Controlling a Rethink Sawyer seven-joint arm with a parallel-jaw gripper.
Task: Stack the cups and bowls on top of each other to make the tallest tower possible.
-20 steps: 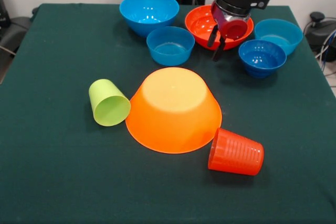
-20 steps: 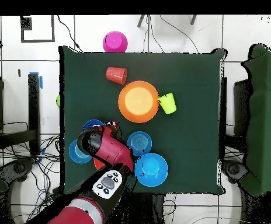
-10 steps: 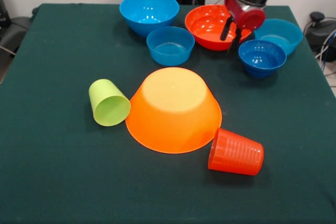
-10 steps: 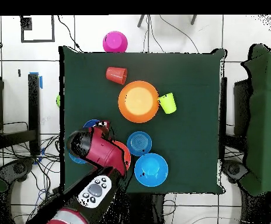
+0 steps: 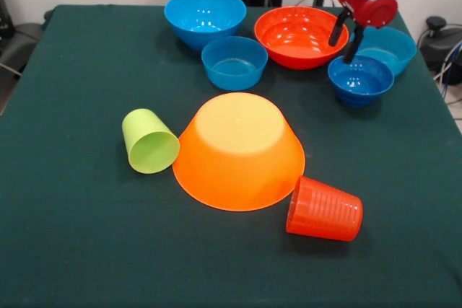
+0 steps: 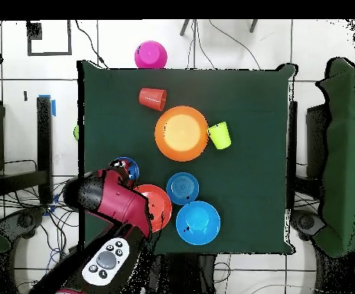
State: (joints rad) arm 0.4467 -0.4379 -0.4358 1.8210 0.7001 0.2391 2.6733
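Observation:
The large light-orange bowl (image 5: 238, 149) lies upside down mid-table, also in the overhead view (image 6: 182, 133). The lime green cup (image 5: 149, 141) lies on its side to its left, the ribbed orange cup (image 5: 324, 209) on its side at its front right. At the back stand a medium blue bowl (image 5: 205, 16), a red-orange bowl (image 5: 300, 35) and three small blue bowls (image 5: 234, 61) (image 5: 360, 78) (image 5: 387, 47). My gripper (image 5: 345, 39) is open and empty, hanging over the far rim of the small blue bowl at right. The pink bowl (image 6: 151, 55) lies off the table.
The dark green table (image 5: 79, 236) holds both cups and every bowl but the pink one. In the overhead view a lime-green thing (image 6: 76, 132) shows just off the table's left edge. Cables and chairs surround the table.
My gripper has moved from over the red-orange bowl's right rim to the right and up, to over the small blue bowl. It stays open. No bowl or cup has moved.

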